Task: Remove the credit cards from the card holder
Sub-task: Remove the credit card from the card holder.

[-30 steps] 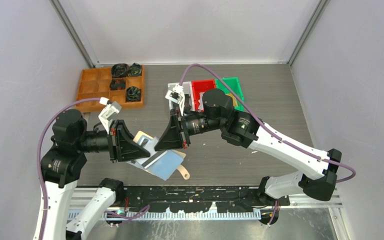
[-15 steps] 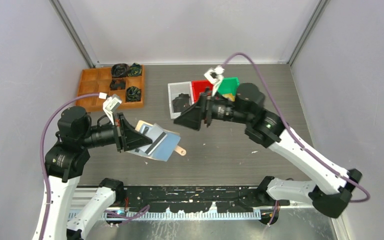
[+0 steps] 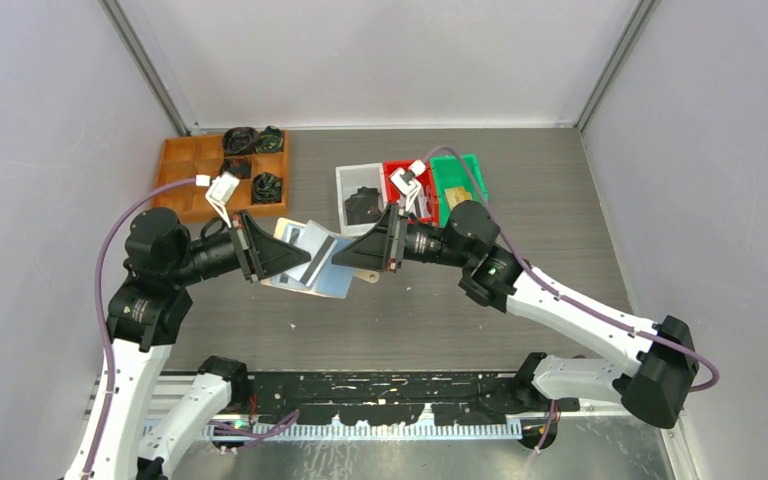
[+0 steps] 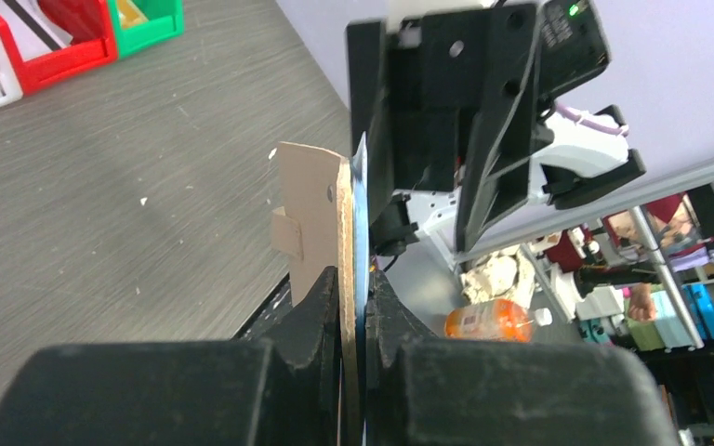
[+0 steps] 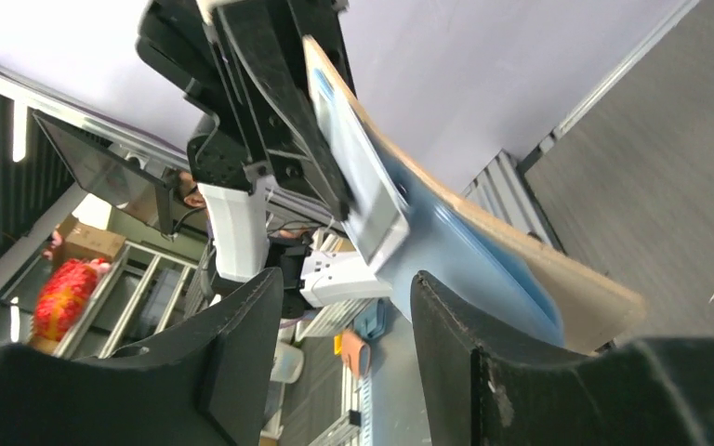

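Note:
My left gripper is shut on the card holder and holds it above the table, pale blue inside up. A credit card with a black stripe lies across its pockets. In the left wrist view the card holder is edge-on, pinched in the left gripper. My right gripper faces it from the right, open. In the right wrist view a pale credit card sticks out of the blue pocket just beyond the open right gripper, with nothing between the fingers.
A wooden compartment tray with black lumps sits at the back left. White, red and green bins stand behind the grippers; a black lump lies in the white one. The holder's tan tab strap sticks out under the right gripper.
The right gripper opened, swung back to the bins, then returned to the holder's right edge. The left gripper carried the holder farther from the near edge, still shut on it.

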### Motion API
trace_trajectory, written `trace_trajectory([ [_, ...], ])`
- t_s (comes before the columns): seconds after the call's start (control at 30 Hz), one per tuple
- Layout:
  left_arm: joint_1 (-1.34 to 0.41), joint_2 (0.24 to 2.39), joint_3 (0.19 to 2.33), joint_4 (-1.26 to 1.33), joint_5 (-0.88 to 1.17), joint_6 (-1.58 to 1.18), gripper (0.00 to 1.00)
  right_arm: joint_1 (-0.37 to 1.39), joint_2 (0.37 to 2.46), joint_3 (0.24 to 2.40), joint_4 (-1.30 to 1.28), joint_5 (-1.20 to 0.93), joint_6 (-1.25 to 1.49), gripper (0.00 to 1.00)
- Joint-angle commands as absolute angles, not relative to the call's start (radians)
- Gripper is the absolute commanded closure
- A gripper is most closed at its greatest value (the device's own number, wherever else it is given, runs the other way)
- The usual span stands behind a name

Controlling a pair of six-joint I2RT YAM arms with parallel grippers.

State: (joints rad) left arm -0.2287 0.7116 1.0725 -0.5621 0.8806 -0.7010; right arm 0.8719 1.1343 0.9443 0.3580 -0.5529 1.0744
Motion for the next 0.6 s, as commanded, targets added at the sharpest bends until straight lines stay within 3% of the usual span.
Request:
trace_trajectory([
  [0.0, -0.227, 0.713, 1.072, -0.401, 0.883, -0.796, 1.00, 0.907, 1.136, 0.950, 0.527, -0.575, 1.127, 0.43],
  [0.3, -0.228, 0.712, 1.069, -0.348, 0.906, -0.861, 1.00, 0.918, 1.202, 0.939, 0.637, -0.581, 1.186, 0.51],
  [0.57, -0.227, 0.715, 1.097, -0.300, 0.970, -0.920, 1.00, 0.918, 1.227, 0.960, 0.647, -0.587, 1.197, 0.52],
])
